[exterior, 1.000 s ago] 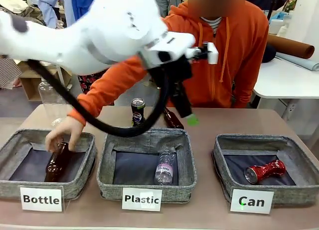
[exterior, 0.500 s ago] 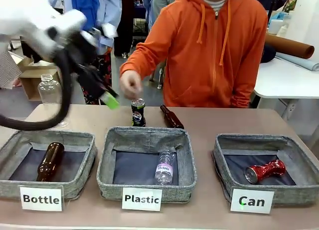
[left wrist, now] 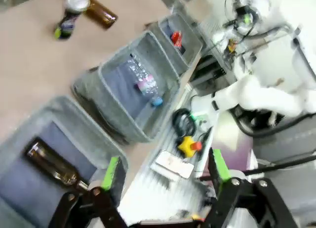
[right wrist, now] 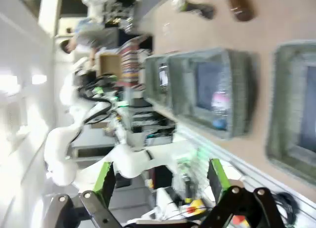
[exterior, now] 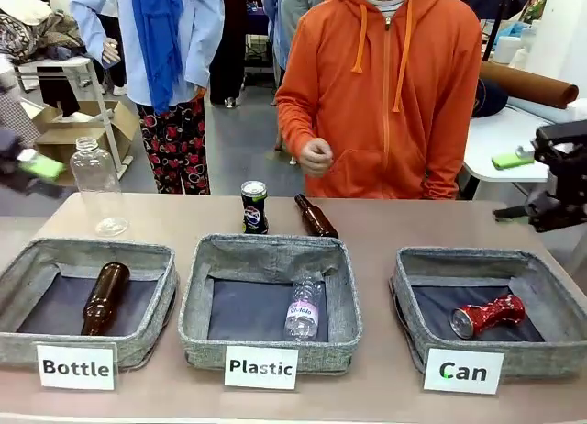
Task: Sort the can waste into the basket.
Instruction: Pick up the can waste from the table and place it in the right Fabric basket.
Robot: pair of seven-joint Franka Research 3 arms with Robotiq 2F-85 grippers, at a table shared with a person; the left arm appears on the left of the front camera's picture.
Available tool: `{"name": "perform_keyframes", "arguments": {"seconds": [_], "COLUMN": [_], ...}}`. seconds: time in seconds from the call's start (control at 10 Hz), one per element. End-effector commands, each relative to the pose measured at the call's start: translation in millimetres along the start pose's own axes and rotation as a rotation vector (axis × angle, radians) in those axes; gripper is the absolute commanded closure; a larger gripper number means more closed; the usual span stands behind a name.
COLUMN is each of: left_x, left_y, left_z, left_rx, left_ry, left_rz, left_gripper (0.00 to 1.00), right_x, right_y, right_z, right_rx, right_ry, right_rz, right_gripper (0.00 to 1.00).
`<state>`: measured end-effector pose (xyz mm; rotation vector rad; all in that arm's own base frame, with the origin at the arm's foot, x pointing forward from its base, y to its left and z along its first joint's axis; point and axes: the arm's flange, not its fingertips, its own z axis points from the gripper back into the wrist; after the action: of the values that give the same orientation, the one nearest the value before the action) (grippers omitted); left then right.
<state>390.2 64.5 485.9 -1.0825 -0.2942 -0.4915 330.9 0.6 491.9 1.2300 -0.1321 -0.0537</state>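
Note:
The black-blue can (exterior: pixel 254 206) stands upright on the table behind the middle basket, also seen as the can (left wrist: pixel 69 13) and the can (right wrist: pixel 192 7). The shiny red can (exterior: pixel 486 316) lies inside the "Can" basket (exterior: pixel 415 300) at the right; the red can (left wrist: pixel 176 38) shows small in the left wrist view. My left gripper (left wrist: pixel 165 169) is open and holds nothing, far left above the "Bottle" basket, with one green pad (exterior: pixel 41 167) blurred at the picture's edge. My right gripper (right wrist: pixel 160 177) is open and holds nothing, raised at the far right, its pad (exterior: pixel 509 160) above the "Can" basket.
The "Bottle" basket (exterior: pixel 156 300) holds a brown bottle (exterior: pixel 105 297). The "Plastic" basket (exterior: pixel 341 295) holds a clear bottle (exterior: pixel 303 306). Another brown bottle (exterior: pixel 316 217) lies beside the black-blue can. A clear plastic bottle (exterior: pixel 94 185) stands at the far left. A person in orange stands behind the table, hand (exterior: pixel 316 155) held back.
My left arm has swung from the middle out to the far left. The person let go of the brown bottle in the "Bottle" basket and withdrew the hand. My right gripper has appeared at right.

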Motion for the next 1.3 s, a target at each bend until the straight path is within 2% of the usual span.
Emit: {"name": "perform_keyframes", "arguments": {"seconds": [0.0,0.1,0.2,0.3,1.2], "left_x": [-34,-57,-62,-61,-57], "left_y": [54,79,81,69,68], "left_z": [28,40,41,41,40], "left_rx": [-0.343,-0.380,-0.415,-0.107,-0.115], "left_ry": [-0.676,-0.816,-0.822,-0.169,-0.174], "left_rz": [0.607,0.750,0.729,0.274,0.291], "left_gripper": [0.12,0.12,0.12,0.12,0.12], "right_x": [-6,-5,2,9,9], "right_y": [-23,-33,-40,-12,-12], "right_z": [-8,0,12,-4,-4], "right_rx": [0.144,0.192,0.185,0.123,0.123], "right_ry": [-0.009,-0.023,-0.084,0.001,0.001], "right_rz": [-0.025,-0.017,-0.001,-0.034,-0.034], "right_gripper": [0.00,0.00,0.00,0.00,0.00]}}
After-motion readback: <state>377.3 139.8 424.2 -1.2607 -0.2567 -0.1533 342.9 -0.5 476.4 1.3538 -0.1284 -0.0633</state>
